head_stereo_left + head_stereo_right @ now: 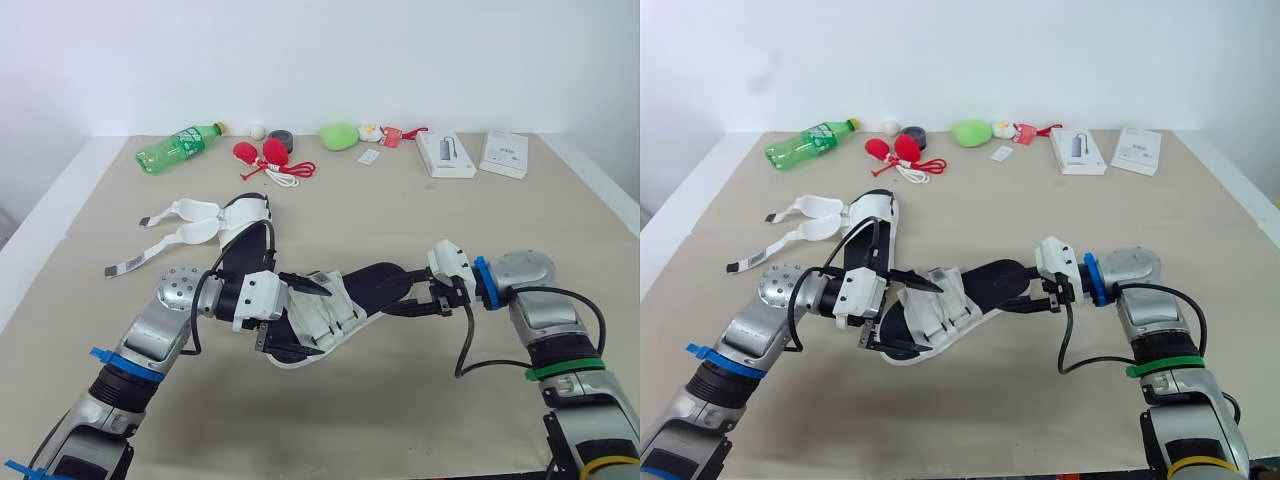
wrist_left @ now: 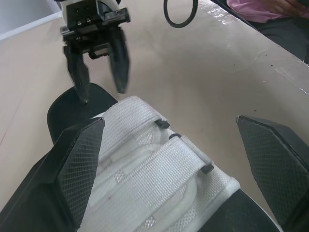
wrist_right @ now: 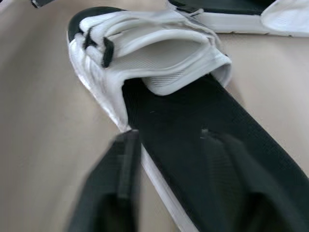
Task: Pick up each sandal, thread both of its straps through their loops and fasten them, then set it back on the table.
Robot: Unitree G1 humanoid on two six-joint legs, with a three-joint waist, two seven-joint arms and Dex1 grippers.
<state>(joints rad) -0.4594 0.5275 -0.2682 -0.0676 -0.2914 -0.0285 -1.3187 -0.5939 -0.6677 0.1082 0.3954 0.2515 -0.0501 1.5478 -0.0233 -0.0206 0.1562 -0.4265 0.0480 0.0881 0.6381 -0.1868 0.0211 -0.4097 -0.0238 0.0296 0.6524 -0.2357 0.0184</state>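
Two black-soled sandals with white straps lie on the tan table (image 1: 420, 210). The near sandal (image 1: 345, 300) has both straps closed across its footbed. My left gripper (image 1: 300, 318) is open wide, with a finger on either side of the strapped front (image 2: 159, 164). My right gripper (image 1: 415, 298) is at the heel (image 2: 67, 108), open. One of its fingers (image 3: 120, 183) is outside the sole edge and the other is over the footbed (image 3: 203, 145). The far sandal (image 1: 245, 225) lies behind, its two loose straps (image 1: 185, 222) spread out to the left.
Along the back edge stand a green bottle (image 1: 178, 147), red toys (image 1: 262, 153) with a red cord, a dark tape roll (image 1: 280, 138), a green lump (image 1: 339, 136) and two white boxes (image 1: 445, 153) (image 1: 504, 153). A person's pink sleeve (image 2: 260, 7) is beside the table.
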